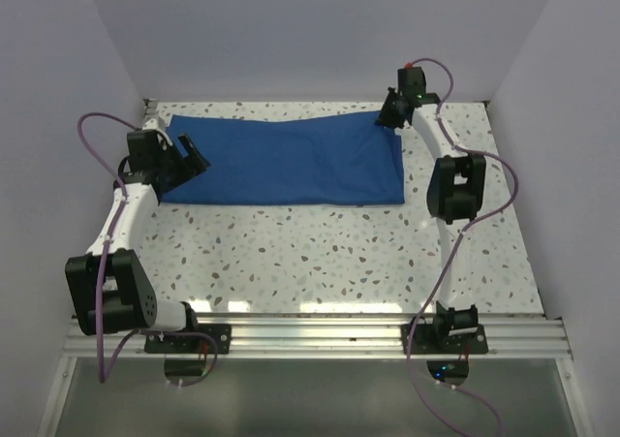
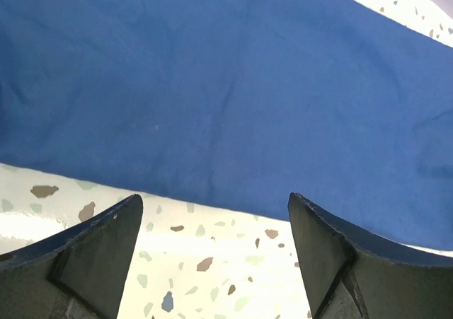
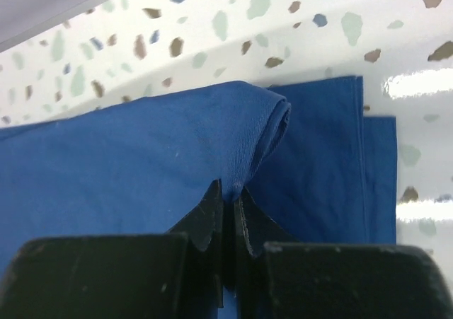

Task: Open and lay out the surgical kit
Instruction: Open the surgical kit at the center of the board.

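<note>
- Blue cloth wrap lies across the far side of the table.
- My right gripper pinches its far right corner.
- My left gripper, spread wide and empty, hovers at its left edge.

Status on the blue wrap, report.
Left claw open, at left end of cloth wrap. Right claw shut on its raised far-right corner. Wrap not yet laid open; nothing obstructing.

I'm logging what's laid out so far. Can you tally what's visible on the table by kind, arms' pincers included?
Blue cloth: 1
Pincers: 2 (left pincer open above the cloth's left end; right pincer shut on a fold of the cloth)
Total: 3
</note>
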`<action>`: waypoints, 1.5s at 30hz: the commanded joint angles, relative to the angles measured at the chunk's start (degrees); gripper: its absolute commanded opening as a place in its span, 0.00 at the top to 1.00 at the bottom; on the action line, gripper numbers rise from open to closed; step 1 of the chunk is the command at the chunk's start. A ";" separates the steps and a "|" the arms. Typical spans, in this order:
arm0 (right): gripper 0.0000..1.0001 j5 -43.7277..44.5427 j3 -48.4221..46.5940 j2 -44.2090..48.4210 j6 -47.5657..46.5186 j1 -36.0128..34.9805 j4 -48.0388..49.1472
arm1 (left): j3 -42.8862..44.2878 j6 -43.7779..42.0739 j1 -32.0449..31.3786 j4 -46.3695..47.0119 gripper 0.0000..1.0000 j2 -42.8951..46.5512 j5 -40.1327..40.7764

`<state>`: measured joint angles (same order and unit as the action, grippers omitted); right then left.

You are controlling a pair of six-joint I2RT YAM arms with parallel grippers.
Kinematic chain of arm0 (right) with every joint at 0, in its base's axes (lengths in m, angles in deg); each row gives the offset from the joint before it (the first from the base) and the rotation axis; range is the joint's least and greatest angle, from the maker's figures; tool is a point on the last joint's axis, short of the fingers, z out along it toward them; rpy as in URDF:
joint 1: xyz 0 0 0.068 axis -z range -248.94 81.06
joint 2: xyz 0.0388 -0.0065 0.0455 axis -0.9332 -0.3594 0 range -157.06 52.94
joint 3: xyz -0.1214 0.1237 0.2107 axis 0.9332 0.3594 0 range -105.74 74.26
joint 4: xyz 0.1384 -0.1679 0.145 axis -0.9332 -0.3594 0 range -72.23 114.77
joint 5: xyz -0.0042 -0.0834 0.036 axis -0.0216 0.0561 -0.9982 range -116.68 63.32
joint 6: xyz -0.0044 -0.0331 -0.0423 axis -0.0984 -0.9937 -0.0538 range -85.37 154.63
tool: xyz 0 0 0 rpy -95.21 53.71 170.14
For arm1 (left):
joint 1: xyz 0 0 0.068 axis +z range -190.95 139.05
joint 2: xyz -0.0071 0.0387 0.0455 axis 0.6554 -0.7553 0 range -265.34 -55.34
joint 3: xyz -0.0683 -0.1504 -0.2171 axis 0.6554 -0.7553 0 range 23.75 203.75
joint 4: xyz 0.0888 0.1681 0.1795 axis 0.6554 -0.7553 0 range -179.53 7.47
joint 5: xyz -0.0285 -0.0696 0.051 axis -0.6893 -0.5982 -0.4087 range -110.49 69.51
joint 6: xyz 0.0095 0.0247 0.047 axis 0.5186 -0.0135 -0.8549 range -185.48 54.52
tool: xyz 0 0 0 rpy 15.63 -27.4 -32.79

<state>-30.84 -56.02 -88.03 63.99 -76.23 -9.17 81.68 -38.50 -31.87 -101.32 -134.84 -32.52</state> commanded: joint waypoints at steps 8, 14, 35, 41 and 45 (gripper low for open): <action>1.00 -4.89 20.31 31.08 -5.98 -8.61 -6.31 | 8.41 1.93 0.23 -1.51 0.11 2.77 3.23; 1.00 -3.75 43.49 52.05 -4.67 -11.34 -10.62 | 12.29 1.84 0.32 -4.59 0.10 7.34 10.34; 0.09 3.90 80.62 101.34 3.77 -11.34 -44.11 | 0.11 7.03 0.32 -15.94 0.06 32.48 8.47; 0.01 3.99 72.37 99.92 4.74 -11.43 -42.19 | -5.02 6.24 0.06 -9.61 0.07 28.10 1.84; 0.01 3.99 68.06 95.63 4.21 -11.43 -40.16 | -1.87 5.36 -1.25 -6.01 0.08 20.20 2.27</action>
<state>-26.14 15.95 10.53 68.08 -87.68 -50.74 76.74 -33.01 -32.17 -113.97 -111.65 -27.80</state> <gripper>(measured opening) 0.986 0.925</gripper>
